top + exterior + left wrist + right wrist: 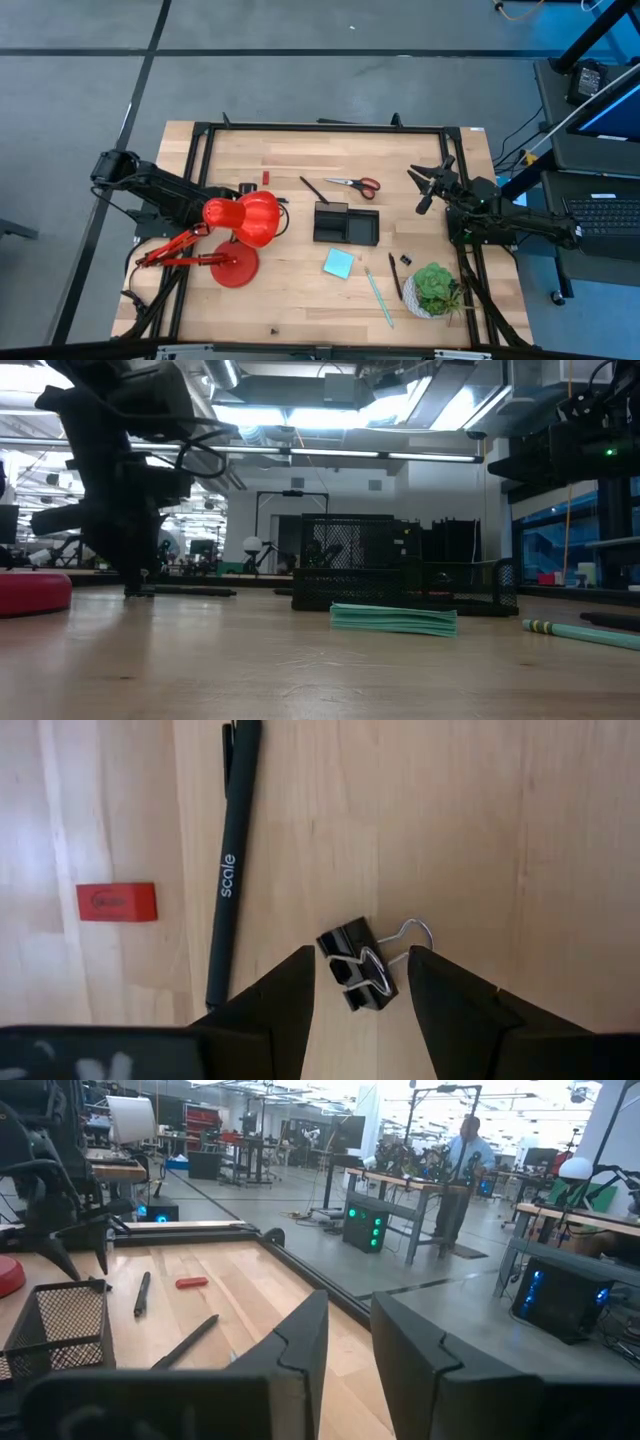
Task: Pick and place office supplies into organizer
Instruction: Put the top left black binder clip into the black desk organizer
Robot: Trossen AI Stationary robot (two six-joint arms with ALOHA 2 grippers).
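Observation:
My left gripper [360,956] is open and low over the table by the red lamp. Its fingers stand on either side of a small black binder clip [357,970] that lies flat on the wood; I see no touch. A black pen [232,860] and a red eraser [117,902] lie beside it. The black mesh organizer [346,222] sits mid-table, with red-handled scissors [355,184] and a second black pen [313,188] beyond it. The light-blue sticky pad [339,263] and the teal pen [378,296] lie on its near side. My right gripper [428,185] hangs open above the table's right side.
The red desk lamp [245,220] stands close by the left arm, its head over the gripper in the high view. A potted plant [435,288] sits at the near right corner. A small black piece [406,260] lies near it. People stand in the room beyond.

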